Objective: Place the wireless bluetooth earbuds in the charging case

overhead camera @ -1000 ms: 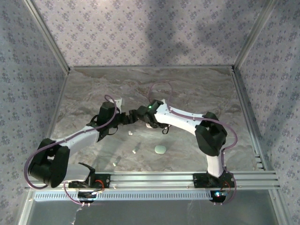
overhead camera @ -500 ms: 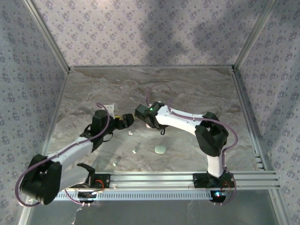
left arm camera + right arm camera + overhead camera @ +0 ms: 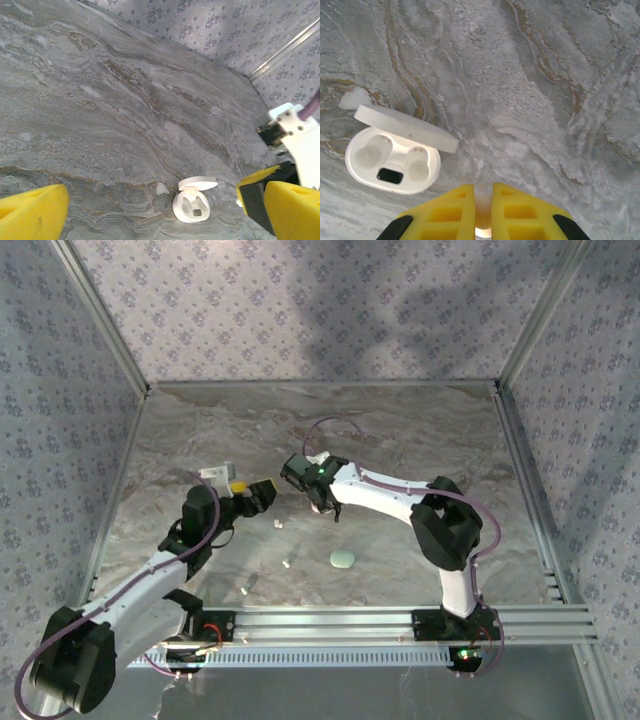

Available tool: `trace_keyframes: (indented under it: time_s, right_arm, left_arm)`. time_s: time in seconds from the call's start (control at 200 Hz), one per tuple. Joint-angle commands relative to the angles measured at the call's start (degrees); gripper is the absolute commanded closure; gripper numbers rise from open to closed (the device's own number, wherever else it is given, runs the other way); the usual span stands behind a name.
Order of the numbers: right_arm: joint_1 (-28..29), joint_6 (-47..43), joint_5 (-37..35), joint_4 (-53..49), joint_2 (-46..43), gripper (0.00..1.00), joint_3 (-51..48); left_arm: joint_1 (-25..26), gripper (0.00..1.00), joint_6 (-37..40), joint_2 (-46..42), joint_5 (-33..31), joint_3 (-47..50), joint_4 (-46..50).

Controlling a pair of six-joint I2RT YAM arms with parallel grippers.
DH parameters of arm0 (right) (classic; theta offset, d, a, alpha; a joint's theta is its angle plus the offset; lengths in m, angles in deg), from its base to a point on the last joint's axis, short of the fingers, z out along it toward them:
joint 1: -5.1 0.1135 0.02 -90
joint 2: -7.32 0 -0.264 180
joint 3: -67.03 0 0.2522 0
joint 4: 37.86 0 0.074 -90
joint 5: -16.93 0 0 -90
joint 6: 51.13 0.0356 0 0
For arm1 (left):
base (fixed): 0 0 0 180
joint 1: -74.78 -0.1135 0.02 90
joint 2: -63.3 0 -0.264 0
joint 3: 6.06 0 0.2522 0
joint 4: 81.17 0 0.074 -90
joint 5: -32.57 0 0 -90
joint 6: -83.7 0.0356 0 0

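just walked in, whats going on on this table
The right gripper is shut on a small pale earbud and hovers right beside the open white charging case, whose lid is up. The left gripper is open and holds nothing. A second earbud lies close by the case. Other loose earbuds and a mint pod sit on the marbled table, nearer the arm bases.

The white left arm's elbow swings back toward the near-left corner, while its wide-open left gripper (image 3: 258,495) shifts only a little leftward. The right gripper (image 3: 293,472), pinching a tiny pale earbud (image 3: 481,229), edges slightly leftward.
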Motion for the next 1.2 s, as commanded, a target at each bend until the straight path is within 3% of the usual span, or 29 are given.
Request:
trace_keyframes:
  time_s: [0.0, 1.194]
  right_arm:
    - [0.54, -0.91, 0.65, 0.30, 2.72, 0.89, 2.34]
    - [2.99, -2.63, -3.19, 0.52, 10.62, 0.89, 5.74]
  left_arm:
    - [0.33, 0.00, 0.50, -0.77, -1.08, -0.05, -0.96]
    - [0.34, 0.00, 0.81, -1.03, -0.99, -0.20, -0.50]
